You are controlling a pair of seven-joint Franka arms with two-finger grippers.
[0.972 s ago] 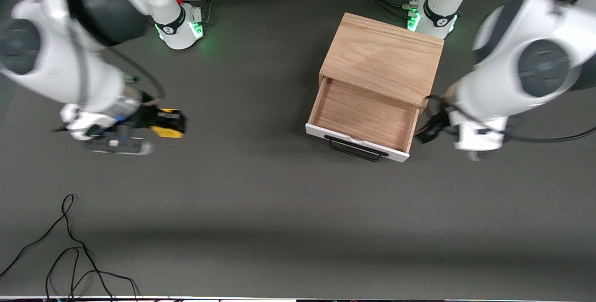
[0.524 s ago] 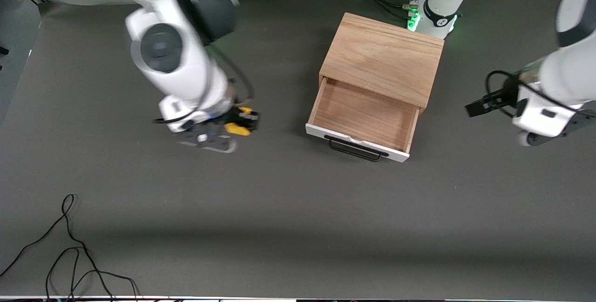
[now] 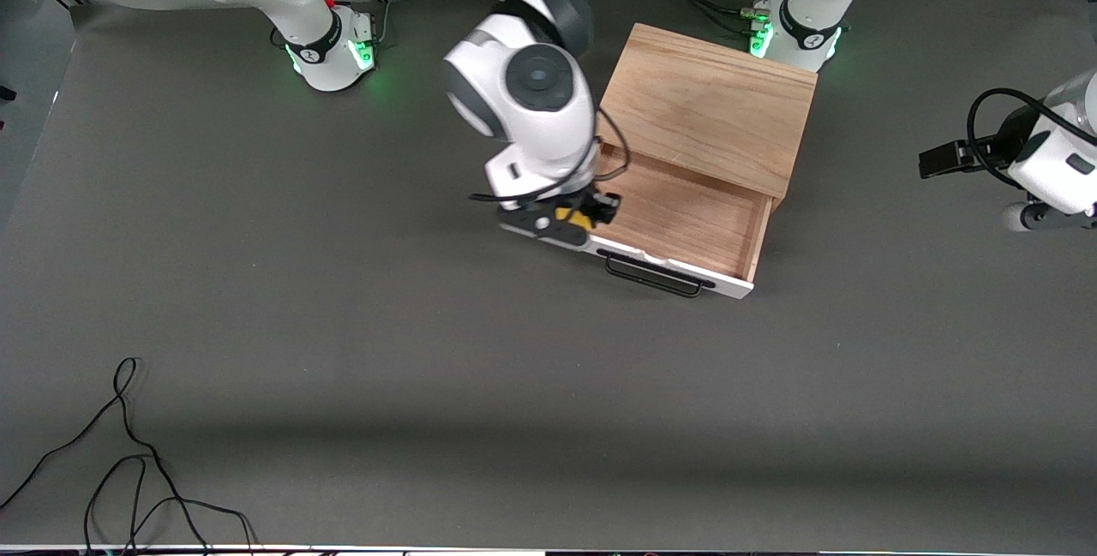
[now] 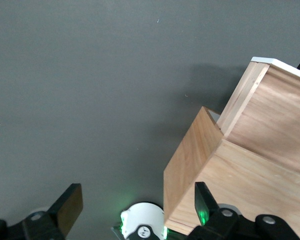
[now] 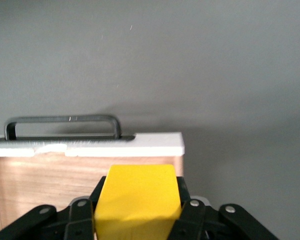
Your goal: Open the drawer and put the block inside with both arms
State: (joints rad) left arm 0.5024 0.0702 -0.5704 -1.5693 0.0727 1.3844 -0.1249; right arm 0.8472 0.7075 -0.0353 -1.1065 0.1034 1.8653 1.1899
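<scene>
Table (image 3: 343, 325): dark grey surface; a loose black cable (image 3: 128, 453) lies at the edge nearest the front camera, toward the right arm's end.
Box (image 3: 707, 102): light oak, standing just in front of the left arm's base.
Drawer (image 3: 677, 213): pulled out toward the front camera — wood floor bare, white front and black bar handle (image 3: 656, 275) showing.
Right gripper (image 3: 576, 218): hanging over the drawer's corner at the right arm's end; fingers clamped on the block.
Left gripper (image 4: 135, 212): up over bare table at the left arm's end, well apart from the box; fingers spread wide, nothing between them.
Block (image 5: 137, 200): small yellow cube — pinched in the right gripper, above the drawer's inside just by the white front.
</scene>
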